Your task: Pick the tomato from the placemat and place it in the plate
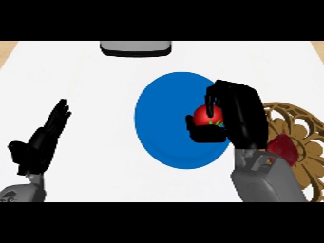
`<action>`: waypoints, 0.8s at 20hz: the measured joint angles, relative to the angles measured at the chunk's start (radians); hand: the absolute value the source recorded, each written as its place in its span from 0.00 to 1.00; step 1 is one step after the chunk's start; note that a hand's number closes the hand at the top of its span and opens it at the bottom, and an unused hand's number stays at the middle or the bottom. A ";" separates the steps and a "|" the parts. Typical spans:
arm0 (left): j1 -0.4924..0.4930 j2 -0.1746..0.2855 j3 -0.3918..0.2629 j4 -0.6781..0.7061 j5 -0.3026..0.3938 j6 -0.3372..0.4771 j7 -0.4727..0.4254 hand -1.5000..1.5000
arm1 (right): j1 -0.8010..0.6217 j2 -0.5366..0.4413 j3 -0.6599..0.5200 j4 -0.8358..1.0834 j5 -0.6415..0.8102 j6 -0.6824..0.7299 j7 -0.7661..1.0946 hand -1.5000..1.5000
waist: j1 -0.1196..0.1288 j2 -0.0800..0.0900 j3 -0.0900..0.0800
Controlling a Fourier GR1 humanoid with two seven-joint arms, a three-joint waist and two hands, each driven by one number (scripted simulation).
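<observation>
Red, round and glossy, the tomato (208, 115) with its green stalk end is the thing most likely to cause trouble here: judging from its shape, it is going to roll once let go, and it is hanging over the right-hand part of the flat round blue plate (161, 118), not the middle. A release this close to the rim could be sending it off the plate onto the white counter top (73, 76) or back toward the round golden-brown openwork placemat (308, 130) just beside the plate's right edge. The steep downward view is also giving no way of telling how high the tomato is hanging, so a release from too far up could be making it bounce. The black right hand (236, 111) is curling its fingers and thumb round the tomato, holding it from the right side and from above, with only the fruit's left face showing between them. The black left hand (42, 140) is resting open near the left edge, well apart from the plate. A grey rounded object (136, 48) is sitting at the counter's far edge.
</observation>
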 measured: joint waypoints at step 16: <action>0.014 -0.001 0.007 -0.019 -0.008 -0.021 0.001 0.50 | -0.237 0.030 0.046 0.527 -0.253 -0.519 0.102 0.00 | 0.006 0.001 0.001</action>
